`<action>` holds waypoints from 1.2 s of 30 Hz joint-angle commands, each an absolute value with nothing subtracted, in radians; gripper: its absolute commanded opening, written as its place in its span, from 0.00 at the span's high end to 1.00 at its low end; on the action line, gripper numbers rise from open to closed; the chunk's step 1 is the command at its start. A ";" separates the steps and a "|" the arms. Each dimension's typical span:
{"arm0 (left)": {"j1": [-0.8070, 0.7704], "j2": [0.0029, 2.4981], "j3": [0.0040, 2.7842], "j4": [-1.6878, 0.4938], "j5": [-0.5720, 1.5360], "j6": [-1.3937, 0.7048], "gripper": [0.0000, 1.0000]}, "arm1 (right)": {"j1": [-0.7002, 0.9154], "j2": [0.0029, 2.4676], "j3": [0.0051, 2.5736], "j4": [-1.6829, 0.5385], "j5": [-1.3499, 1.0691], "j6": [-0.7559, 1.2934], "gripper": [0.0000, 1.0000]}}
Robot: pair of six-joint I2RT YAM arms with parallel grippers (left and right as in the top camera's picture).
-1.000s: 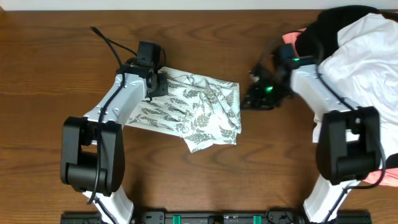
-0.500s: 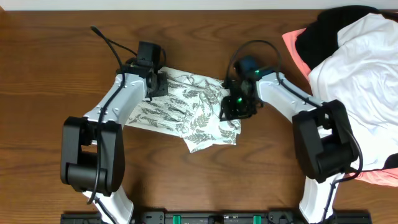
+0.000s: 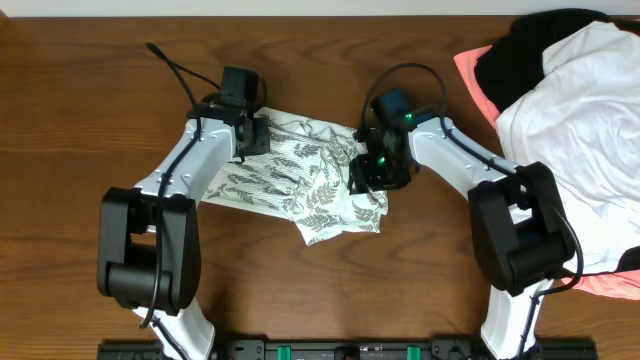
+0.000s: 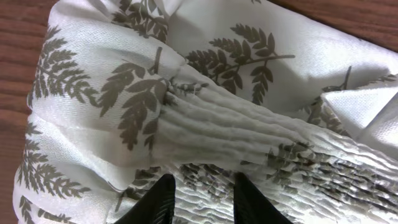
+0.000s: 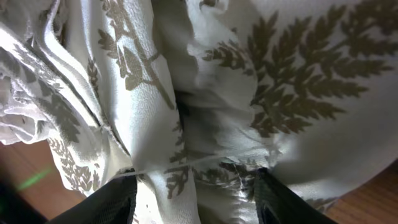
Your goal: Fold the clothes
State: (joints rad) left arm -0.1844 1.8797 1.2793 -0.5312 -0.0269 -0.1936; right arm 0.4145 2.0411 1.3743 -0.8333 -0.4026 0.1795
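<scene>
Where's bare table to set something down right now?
Bare wood: front centre, between left arm and right arm, below the fern-print garment; far left of the left arm; back strip behind the garment. Crowded: right edge, the white, black and coral pile.

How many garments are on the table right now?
4: fern-print garment at centre; plain white garment, black garment and coral-pink garment piled at right. More may be hidden underneath.

Wooden table (image 3: 330,290), white garment (image 3: 580,110) heaped on black garment (image 3: 515,50) and coral-pink garment (image 3: 465,65), right side
</scene>
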 commanded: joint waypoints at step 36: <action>-0.182 1.884 1.274 -0.538 -0.038 -0.184 0.68 | 0.471 2.161 1.329 -0.808 -0.182 0.186 0.99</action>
State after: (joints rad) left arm -0.1844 1.8797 1.2793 -0.5346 -0.0269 -0.1936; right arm 0.4492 2.0579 1.3811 -0.8131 -0.2180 0.1867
